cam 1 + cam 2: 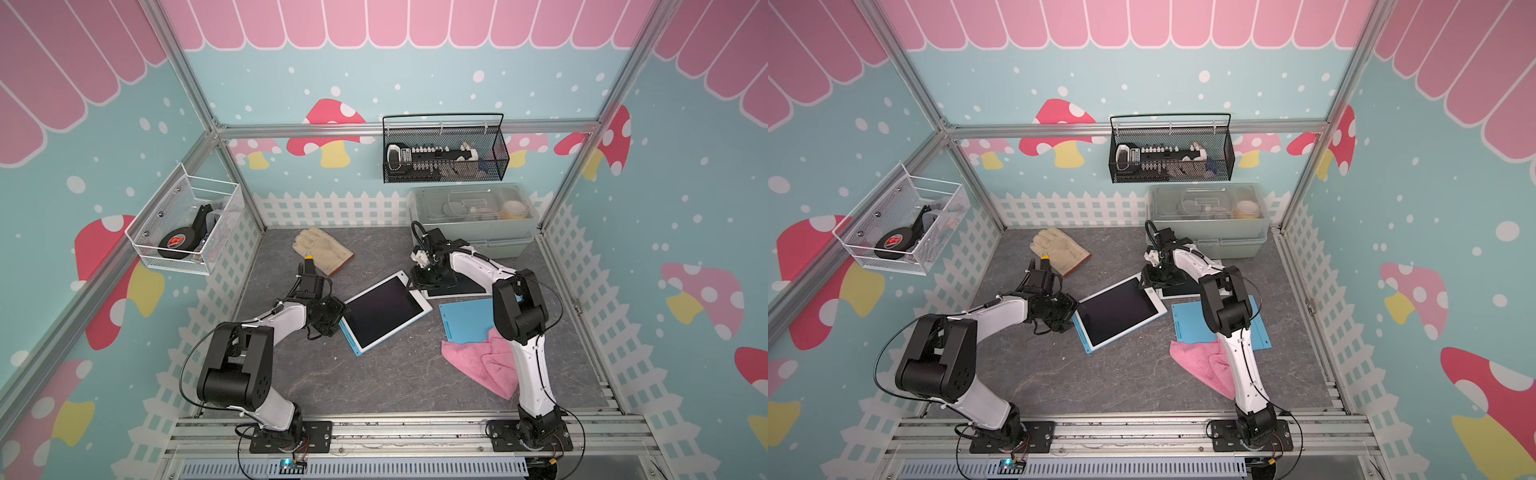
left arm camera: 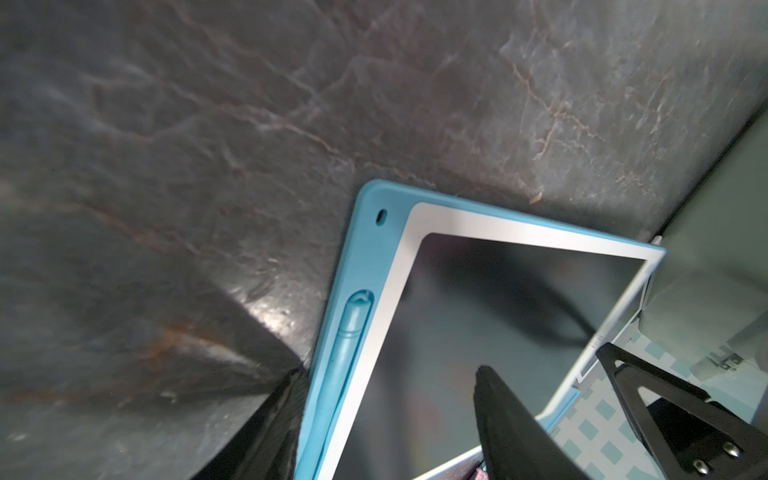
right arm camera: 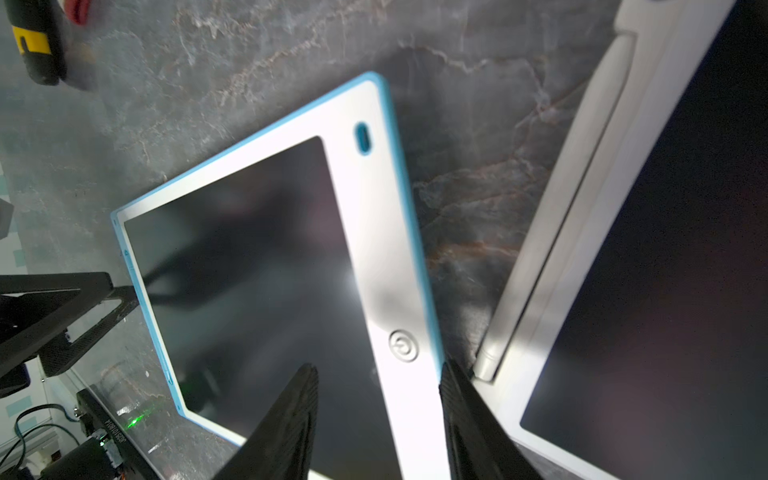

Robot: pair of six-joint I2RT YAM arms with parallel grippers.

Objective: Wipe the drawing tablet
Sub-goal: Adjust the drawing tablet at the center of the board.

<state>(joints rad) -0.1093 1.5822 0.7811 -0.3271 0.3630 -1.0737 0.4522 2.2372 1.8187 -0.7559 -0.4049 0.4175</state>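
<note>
While astride the drawing tablet (image 3: 249,270) rim, right claw (image 3: 377,365) half-open; left claw (image 2: 388,370) wide, at its blue edge.

Tablet (image 1: 388,309) blue-edged, white frame, dark screen; cloth (image 1: 478,363) pink; tabletop (image 1: 374,386) grey marbled

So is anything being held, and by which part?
Cannot tell: left fingers straddle the stylus end of the blue-edged white drawing tablet, right fingers its button end.

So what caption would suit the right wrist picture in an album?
Robot's right hand over the blue-edged drawing tablet, open fingers straddling its white border beside the round button.
</note>
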